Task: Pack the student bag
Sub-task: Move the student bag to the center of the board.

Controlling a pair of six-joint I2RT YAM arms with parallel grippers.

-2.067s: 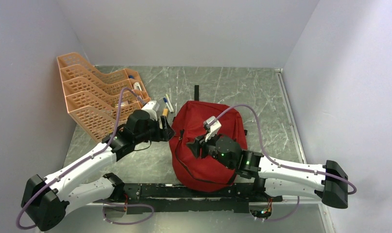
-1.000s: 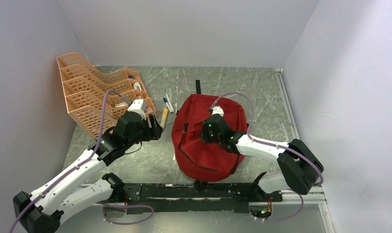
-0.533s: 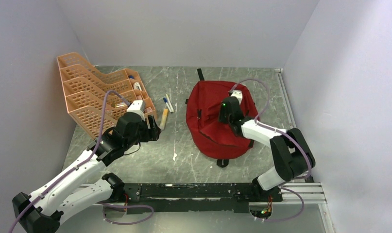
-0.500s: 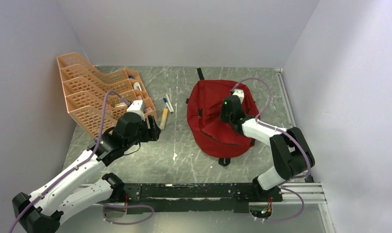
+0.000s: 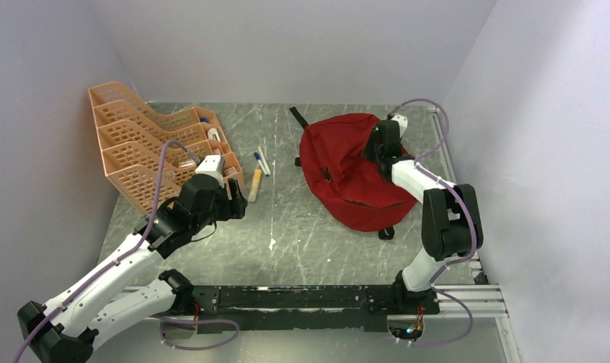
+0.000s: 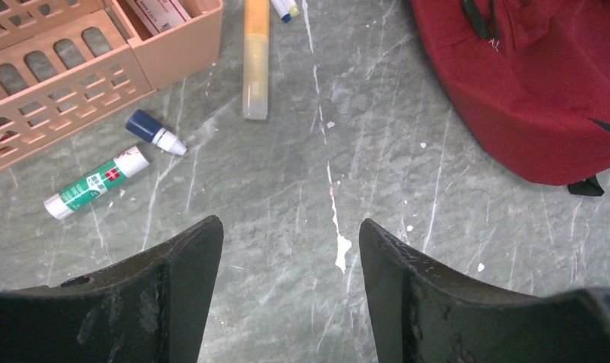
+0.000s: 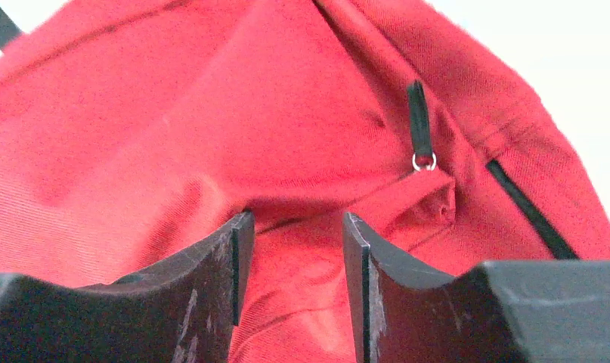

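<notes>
Notably, the student bag may be dragged askew if fabric within the right gripper (grip undeterminable) is snagged; the left gripper is released.

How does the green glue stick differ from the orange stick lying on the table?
The glue stick is green and white with a printed label; the orange stick is plain, fading to pale yellow. The glue stick looks shorter and lies slanted in the left wrist view; the orange stick runs straight up past the top edge. Both lie flat on the table, outside the student bag.
</notes>
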